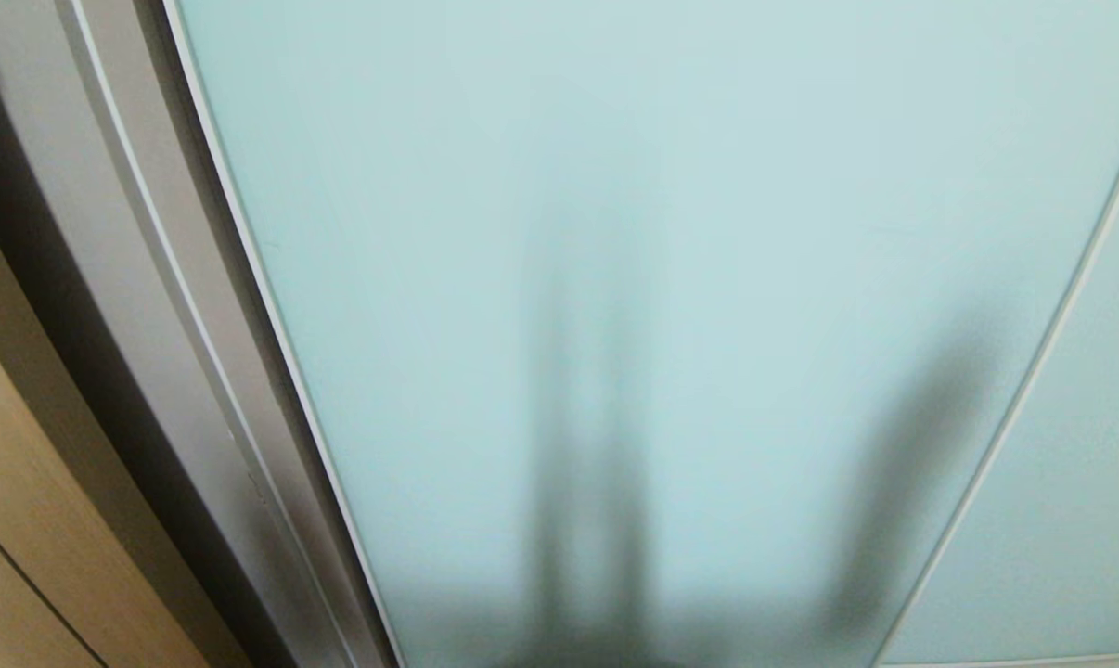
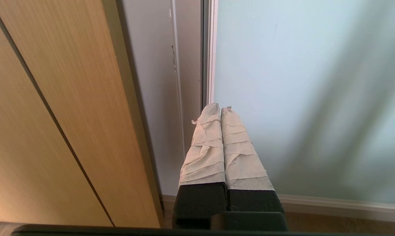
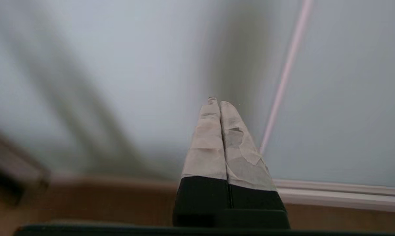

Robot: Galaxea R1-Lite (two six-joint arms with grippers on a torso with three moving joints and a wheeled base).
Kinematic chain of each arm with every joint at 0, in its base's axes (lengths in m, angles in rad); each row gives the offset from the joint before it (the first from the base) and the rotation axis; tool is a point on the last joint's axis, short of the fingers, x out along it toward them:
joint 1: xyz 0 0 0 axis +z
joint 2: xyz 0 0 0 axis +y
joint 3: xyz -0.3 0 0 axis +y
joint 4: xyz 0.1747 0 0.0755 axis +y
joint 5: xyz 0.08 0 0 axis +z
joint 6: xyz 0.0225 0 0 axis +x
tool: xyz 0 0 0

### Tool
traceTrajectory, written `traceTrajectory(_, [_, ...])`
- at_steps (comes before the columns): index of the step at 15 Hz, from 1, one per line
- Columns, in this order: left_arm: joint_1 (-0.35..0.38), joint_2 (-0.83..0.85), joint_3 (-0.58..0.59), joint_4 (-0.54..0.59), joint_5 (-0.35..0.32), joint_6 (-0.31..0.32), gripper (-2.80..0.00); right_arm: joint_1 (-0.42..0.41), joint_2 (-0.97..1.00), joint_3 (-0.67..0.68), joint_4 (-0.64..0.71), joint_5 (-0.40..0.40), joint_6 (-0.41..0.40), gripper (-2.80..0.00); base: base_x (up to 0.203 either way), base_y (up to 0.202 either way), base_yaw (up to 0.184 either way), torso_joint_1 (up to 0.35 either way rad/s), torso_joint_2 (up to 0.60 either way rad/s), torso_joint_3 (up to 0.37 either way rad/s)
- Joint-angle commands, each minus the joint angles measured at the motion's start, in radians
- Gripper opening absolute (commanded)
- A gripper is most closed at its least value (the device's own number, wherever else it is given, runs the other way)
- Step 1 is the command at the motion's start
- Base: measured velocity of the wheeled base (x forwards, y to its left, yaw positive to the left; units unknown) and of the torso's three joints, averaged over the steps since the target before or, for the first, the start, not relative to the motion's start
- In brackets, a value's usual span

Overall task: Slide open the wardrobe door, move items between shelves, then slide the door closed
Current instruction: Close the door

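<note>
The sliding wardrobe door is a frosted pale blue-green glass panel in a thin silver frame, and it fills the head view, standing across the wardrobe opening. The same door faces both wrist cameras. My left gripper is shut and empty, its taped fingers pointing at the door's silver side edge. My right gripper is shut and empty too, in front of the glass near a thin frame line. Neither arm shows in the head view. The items and the shelves are hidden behind the door.
A grey wardrobe side post and a tan wooden panel stand left of the door. A second glass panel lies right of a frame strip. The door's bottom rail runs above brown floor.
</note>
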Motion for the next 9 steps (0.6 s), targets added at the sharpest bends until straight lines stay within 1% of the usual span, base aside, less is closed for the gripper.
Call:
traceTrajectory(1, [0.0,0.001,0.0,0.0,0.0,0.0,-2.8,0.084,-0.338,0.131,0.091,-0.001,-0.013,-2.8,0.0,0.0,0.0,0.0,0.0,0.0])
traceTrajectory(3, [0.0,0.001,0.0,0.0,0.0,0.0,-2.8,0.129,-0.521,0.187,0.223,-0.014,-0.025,-2.8,0.0,0.0,0.0,0.0,0.0,0.0])
traceTrajectory(4, [0.0,0.0,0.0,-0.002,0.0,0.0,-2.8,0.143,-0.584,0.209,0.273,-0.027,-0.024,-2.8,0.0,0.0,0.0,0.0,0.0,0.0])
traceTrajectory(5, [0.001,0.001,0.0,-0.001,0.0,0.0,-2.8,0.156,-0.615,0.238,0.302,-0.062,-0.02,-2.8,0.0,0.0,0.0,0.0,0.0,0.0])
traceTrajectory(6, [0.001,0.0,0.0,-0.002,0.0,0.0,-2.8,0.163,-0.619,0.289,0.293,-0.157,-0.021,-2.8,0.0,0.0,0.0,0.0,0.0,0.0])
traceTrajectory(7, [0.0,0.001,0.0,-0.002,0.0,0.0,-2.8,0.166,-0.618,0.336,0.228,-0.216,-0.024,-2.8,0.0,0.0,0.0,0.0,0.0,0.0])
traceTrajectory(8, [0.0,0.0,0.0,-0.002,0.0,0.0,-2.8,0.168,-0.617,0.374,0.13,-0.229,-0.029,-2.8,0.0,0.0,0.0,0.0,0.0,0.0])
traceTrajectory(9, [0.0,0.0,0.0,0.0,0.0,0.0,-2.8,0.17,-0.617,0.394,0.086,-0.234,-0.034,-2.8,0.0,0.0,0.0,0.0,0.0,0.0])
